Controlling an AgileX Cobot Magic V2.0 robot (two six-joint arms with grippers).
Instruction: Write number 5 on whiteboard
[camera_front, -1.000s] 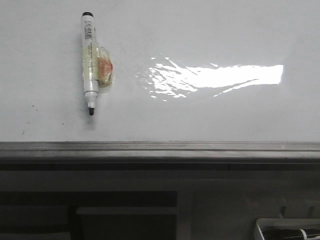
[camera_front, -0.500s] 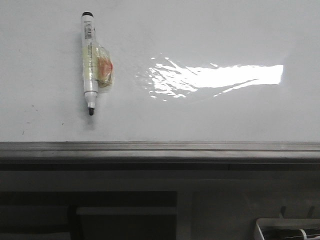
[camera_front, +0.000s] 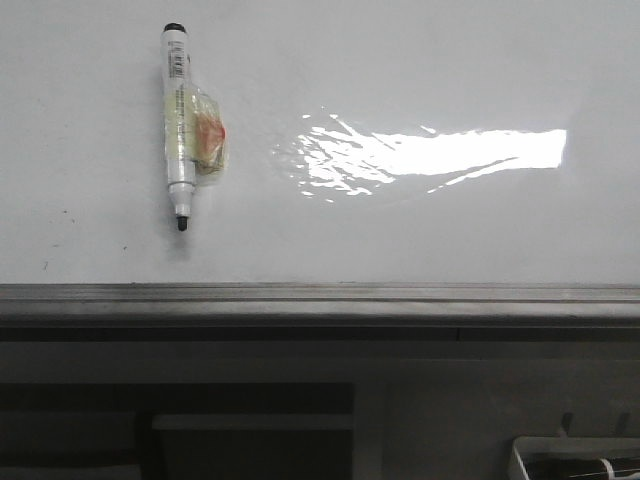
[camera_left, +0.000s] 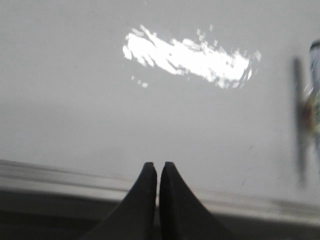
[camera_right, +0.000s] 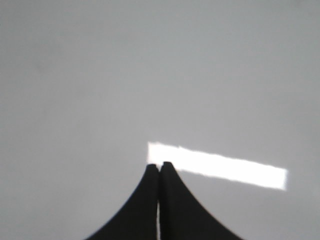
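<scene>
The whiteboard is glossy white with a bright glare patch and a grey metal edge strip along its near side. No number 5 shows on it. A white marker with a black tip lies uncapped on the board at the left, tip towards the near edge, a yellowish taped pad on its side. It shows blurred at the edge of the left wrist view. My left gripper is shut and empty over the board's near edge. My right gripper is shut and empty above the board. Neither gripper appears in the front view.
A few small dark specks mark the board near the marker. Below the edge strip are dark frame parts and a white tray at the lower right.
</scene>
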